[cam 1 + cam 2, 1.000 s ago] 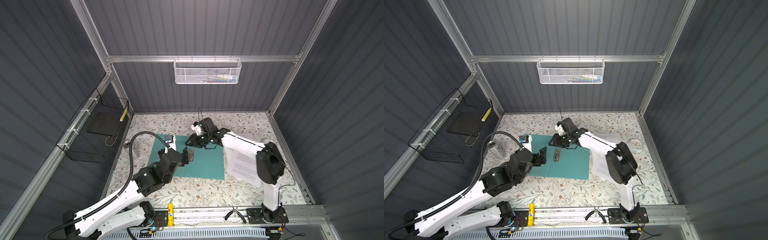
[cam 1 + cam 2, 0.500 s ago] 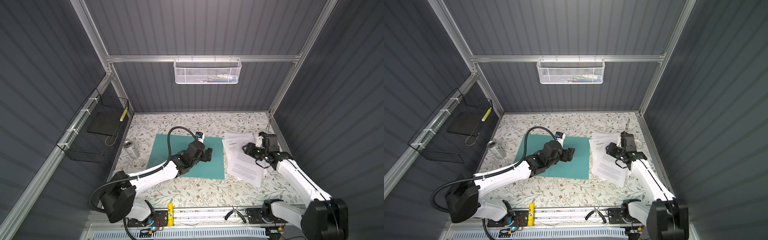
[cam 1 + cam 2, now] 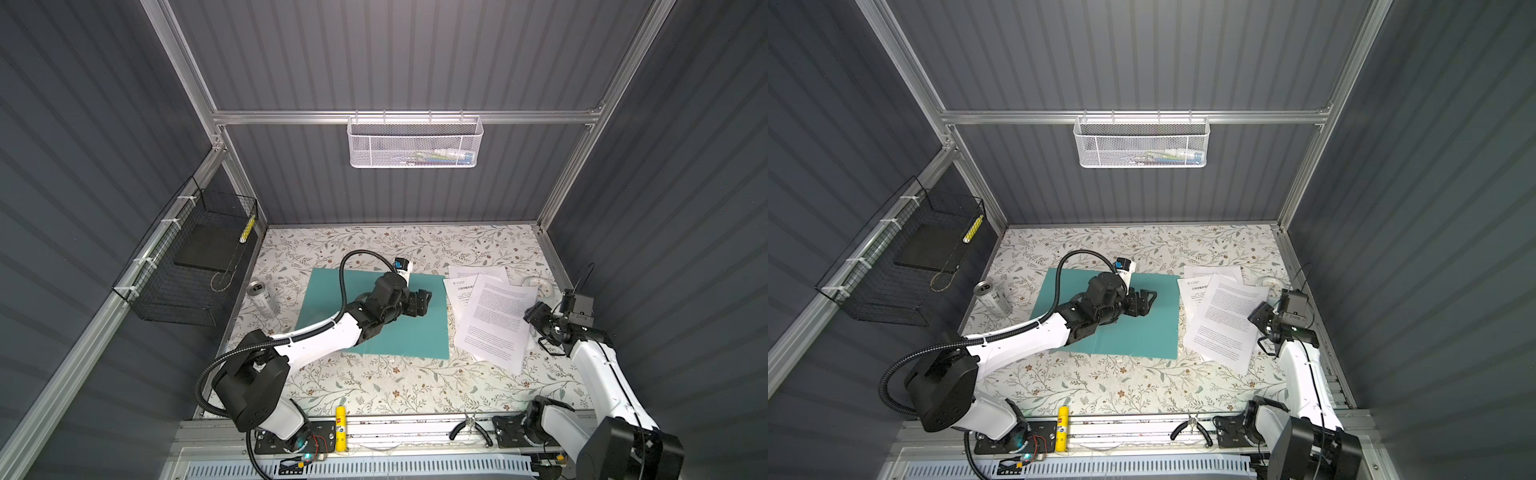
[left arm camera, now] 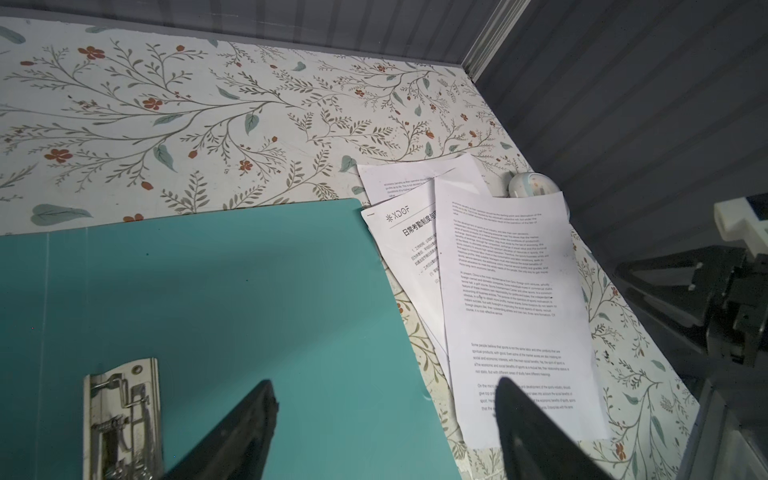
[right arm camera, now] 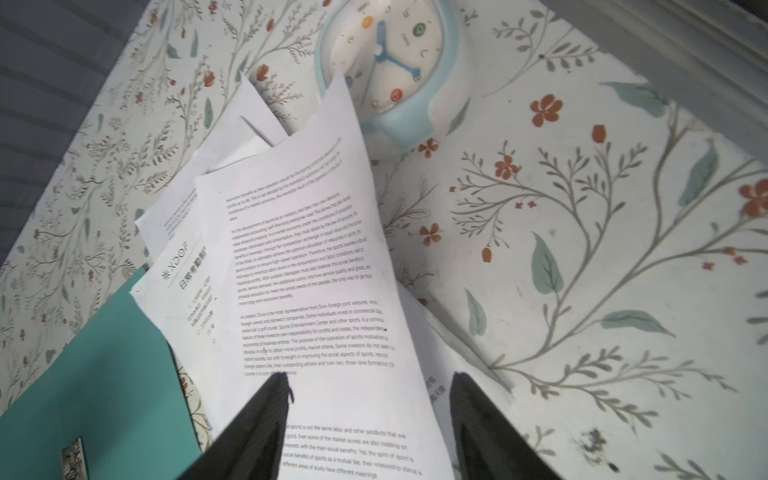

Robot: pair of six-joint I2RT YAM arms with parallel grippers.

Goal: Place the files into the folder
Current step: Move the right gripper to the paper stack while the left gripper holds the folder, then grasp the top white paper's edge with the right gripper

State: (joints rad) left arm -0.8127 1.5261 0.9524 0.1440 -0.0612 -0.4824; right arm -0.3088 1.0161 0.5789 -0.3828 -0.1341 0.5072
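The teal folder (image 3: 399, 332) (image 3: 1142, 332) lies open and flat in the middle of the table, its silver clip (image 4: 120, 415) showing in the left wrist view. My left gripper (image 3: 422, 303) (image 4: 384, 390) hovers open over the folder's right half, nothing between its fingers. The files (image 3: 494, 320) (image 3: 1225, 320) (image 4: 511, 291) are loose overlapping white sheets just right of the folder; one has a logo heading. My right gripper (image 3: 536, 316) (image 5: 370, 382) stands open over the top sheet's right edge. The files (image 5: 316, 266) fill the right wrist view, and the top sheet's corner rests against a clock.
A small white and blue clock (image 3: 540, 286) (image 5: 395, 54) sits behind the files near the right wall. A silver can (image 3: 262, 297) stands left of the folder. A black wire basket (image 3: 195, 266) hangs on the left wall, a white mesh basket (image 3: 415, 143) on the back wall. Glue stick (image 3: 340, 428) and pliers (image 3: 469, 428) lie on the front rail.
The right arm has drawn back from over the folder to the files at the right, and its jaws have widened. The left gripper has moved rightward across the folder.
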